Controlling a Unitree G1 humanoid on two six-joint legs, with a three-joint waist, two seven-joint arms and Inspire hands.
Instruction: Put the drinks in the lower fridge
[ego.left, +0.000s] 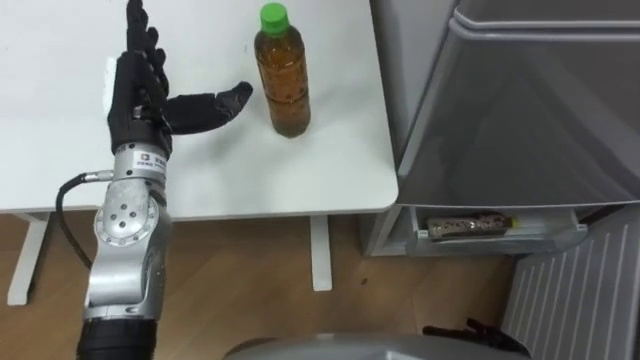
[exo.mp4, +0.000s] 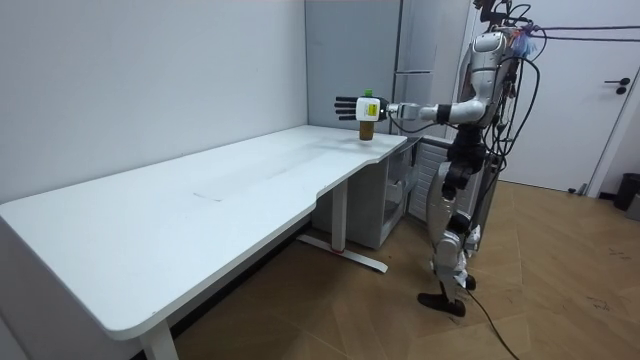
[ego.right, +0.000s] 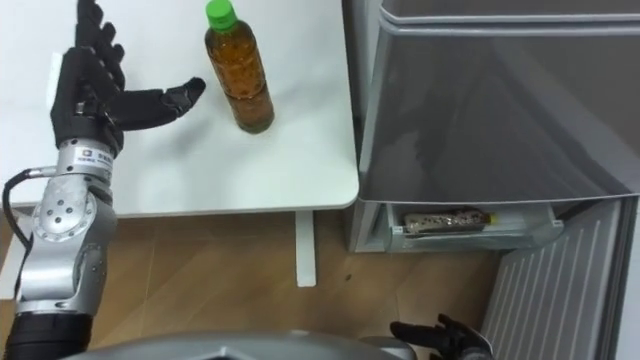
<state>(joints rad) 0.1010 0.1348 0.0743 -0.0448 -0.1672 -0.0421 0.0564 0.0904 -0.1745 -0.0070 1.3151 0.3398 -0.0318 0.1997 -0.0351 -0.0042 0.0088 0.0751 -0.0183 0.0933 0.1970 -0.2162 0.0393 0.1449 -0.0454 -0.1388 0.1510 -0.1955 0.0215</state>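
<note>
Evidently, left hand (ego.left: 135, 95) hovered spread open over white table (ego.left: 60, 160), grasping nothing, thumb just short of upright tea bottle (ego.left: 283, 85). Right hand (ego.right: 440, 335) hung low, state unclear. Risk: closing off-centre, thumb could topple tall bottle toward table edge beside fridge (ego.left: 520, 120).
</note>
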